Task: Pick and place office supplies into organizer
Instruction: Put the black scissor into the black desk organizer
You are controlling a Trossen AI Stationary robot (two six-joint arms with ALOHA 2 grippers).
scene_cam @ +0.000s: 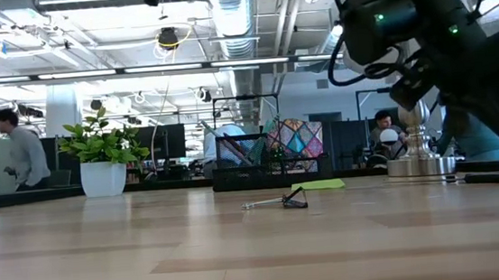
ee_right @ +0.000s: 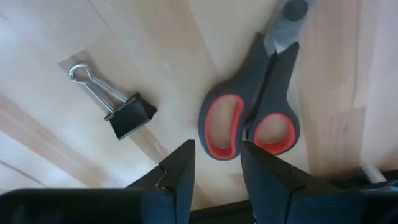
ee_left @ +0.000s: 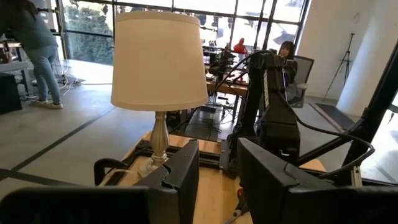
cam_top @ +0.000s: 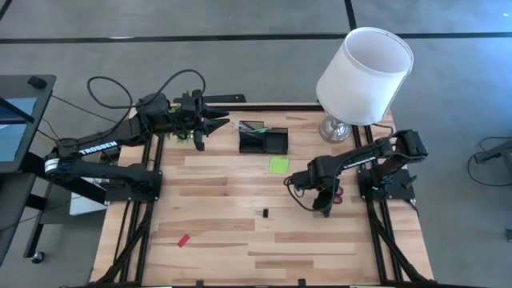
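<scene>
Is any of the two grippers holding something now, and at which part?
Nothing is held. The right gripper hovers open above the scissors, near their handle loops. The left gripper is empty, raised at the table's far left.

I see a small black binder clip lying on the light wooden table, with a flat lime-green sticky-note pad just behind it.
</scene>
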